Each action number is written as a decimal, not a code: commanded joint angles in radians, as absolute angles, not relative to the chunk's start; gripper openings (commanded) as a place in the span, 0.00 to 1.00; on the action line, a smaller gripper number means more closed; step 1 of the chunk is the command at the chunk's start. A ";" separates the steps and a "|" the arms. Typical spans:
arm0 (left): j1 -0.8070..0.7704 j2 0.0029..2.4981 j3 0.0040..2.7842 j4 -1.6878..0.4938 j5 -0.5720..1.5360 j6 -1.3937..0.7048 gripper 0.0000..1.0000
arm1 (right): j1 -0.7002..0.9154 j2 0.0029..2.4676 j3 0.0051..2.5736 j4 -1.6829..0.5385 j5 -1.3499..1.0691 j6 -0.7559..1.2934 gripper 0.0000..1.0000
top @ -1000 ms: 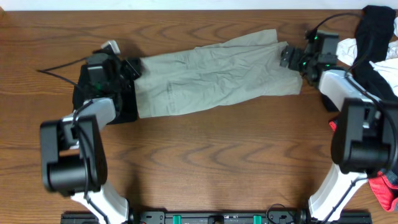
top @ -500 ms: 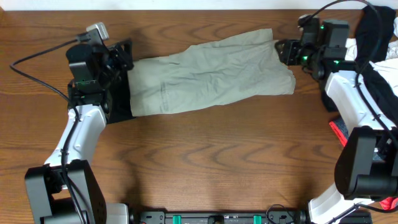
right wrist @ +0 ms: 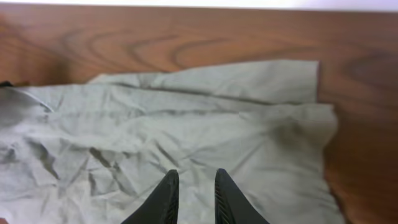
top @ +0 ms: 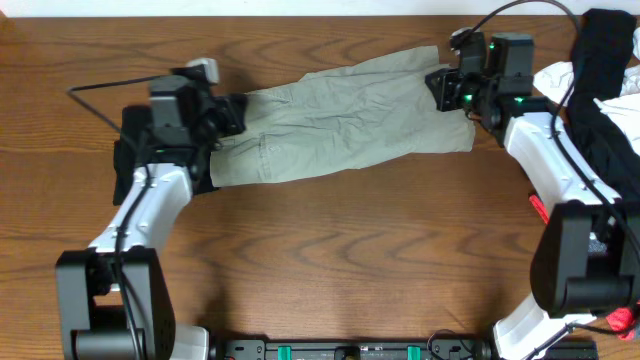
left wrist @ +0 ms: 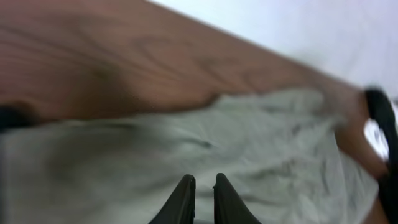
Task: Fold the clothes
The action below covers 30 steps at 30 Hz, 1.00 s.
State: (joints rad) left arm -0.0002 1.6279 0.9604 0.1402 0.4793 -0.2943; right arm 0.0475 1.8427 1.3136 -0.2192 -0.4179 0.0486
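Note:
The clothes in play are pale khaki-green shorts (top: pixel 340 120), lying crumpled across the far middle of the table. The waistband is to the left and the leg ends to the right. My left gripper (top: pixel 232 112) sits at the waistband end. In the left wrist view its jaws (left wrist: pixel 204 182) stand almost together with khaki cloth (left wrist: pixel 261 143) in the slit. My right gripper (top: pixel 445 88) is over the upper leg end. Its fingertips (right wrist: pixel 194 177) stand a finger's width apart well above the wrinkled cloth (right wrist: pixel 205 124). A pinch does not show.
A black garment (top: pixel 600 45) and a white one (top: pixel 562 78) are heaped at the far right corner. Coral-pink cloth (top: pixel 622 320) shows at the right edge. A black piece (top: pixel 203 178) lies under the left arm. A cable (top: pixel 105 90) loops off to the left.
The left gripper moved slightly right and up. The right gripper moved left over the leg end and its jaws narrowed from wide open.

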 commanded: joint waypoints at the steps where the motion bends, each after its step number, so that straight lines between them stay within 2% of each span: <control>1: -0.044 1.686 0.971 0.131 0.440 -0.244 0.13 | 0.065 1.931 1.314 -0.218 -0.396 0.047 0.18; 7: -0.064 1.782 0.971 0.132 0.440 -0.244 0.13 | 0.066 2.093 1.314 -0.206 -0.400 0.047 0.24; 11: -0.063 1.810 0.971 0.131 0.440 -0.244 0.13 | 0.060 2.144 1.314 -0.261 -0.380 0.047 0.23; 13: -0.063 1.810 0.971 0.133 0.440 -0.244 0.14 | 0.056 2.144 1.314 -0.327 -0.330 0.047 0.31; 14: -0.063 1.810 0.971 0.136 0.440 -0.243 0.14 | 0.052 2.143 1.315 -0.367 -0.295 0.047 0.32; 17: -0.063 1.811 0.971 0.126 0.394 -0.244 0.14 | 0.036 2.141 1.315 -0.497 -0.225 0.073 0.21; 19: -0.063 1.811 0.971 0.115 0.392 -0.244 0.14 | 0.026 2.141 1.314 -0.594 -0.173 0.121 0.18; 30: -0.070 1.810 0.971 0.075 0.653 -0.274 0.14 | -0.018 2.141 1.314 -0.981 0.009 0.183 0.19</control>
State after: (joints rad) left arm -0.0658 1.8076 0.9604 0.0780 0.5442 -0.2653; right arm 0.0071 2.0628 1.3792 -0.9371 -0.1719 0.1478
